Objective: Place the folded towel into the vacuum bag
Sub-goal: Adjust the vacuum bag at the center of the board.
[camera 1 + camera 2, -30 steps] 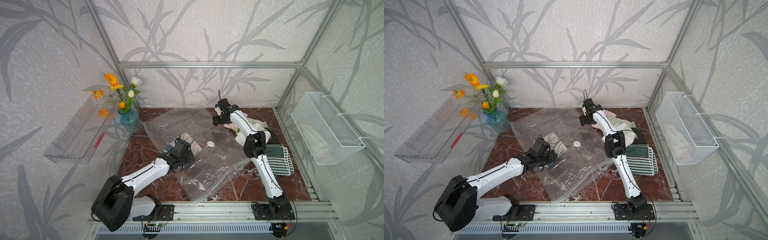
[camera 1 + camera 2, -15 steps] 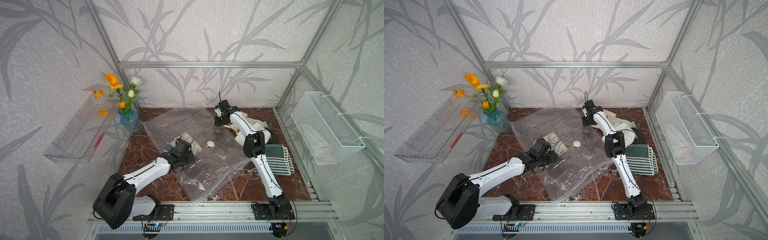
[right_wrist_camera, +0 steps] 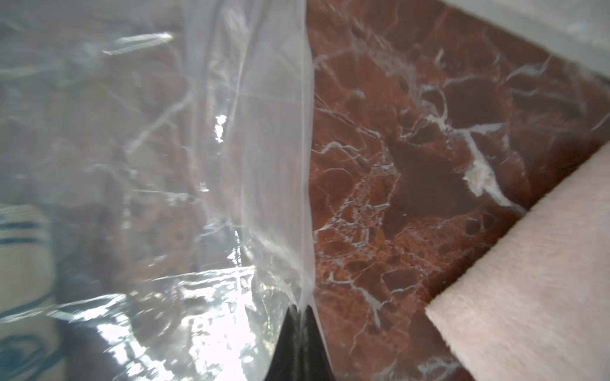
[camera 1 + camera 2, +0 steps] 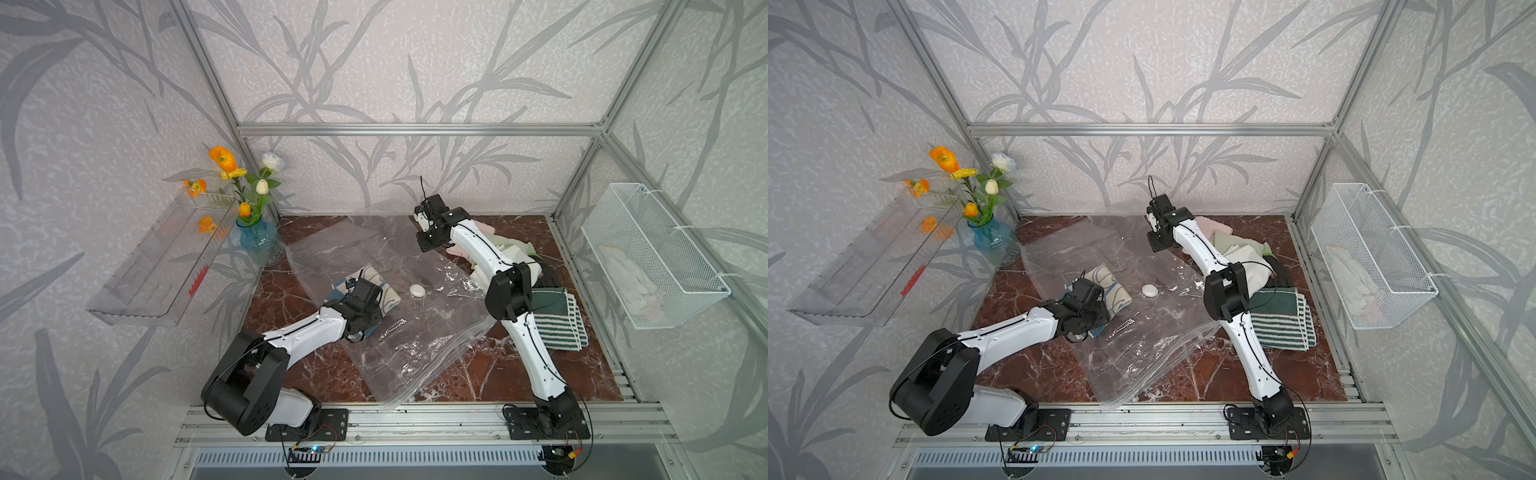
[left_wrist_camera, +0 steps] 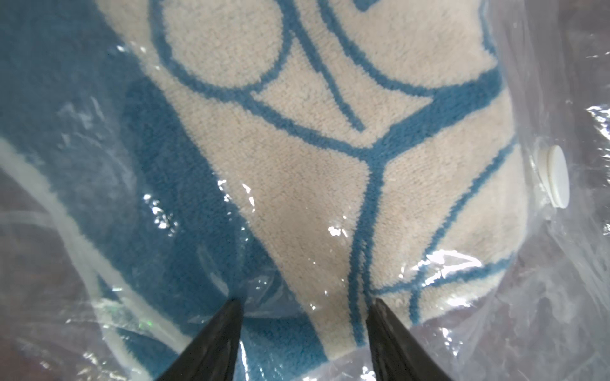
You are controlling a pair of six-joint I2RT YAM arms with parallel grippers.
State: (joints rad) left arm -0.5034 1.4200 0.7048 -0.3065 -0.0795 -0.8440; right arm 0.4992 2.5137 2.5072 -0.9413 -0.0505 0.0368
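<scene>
**Folded cream-and-blue patterned terry towel nearly stowed**

It is seen just beside the small white round valve of the large clear crinkly plastic vacuum bag, with film lying over it. The right gripper, open a second ago, is now closed flat on a seam edge of the vacuum bag, well beyond the valve. The left gripper is held partly open astride the towel's near edge. Whether the towel is clamped cannot be told. With that edge secured, the bag can probably be steadied or lifted while the towel is pushed deeper.
</scene>
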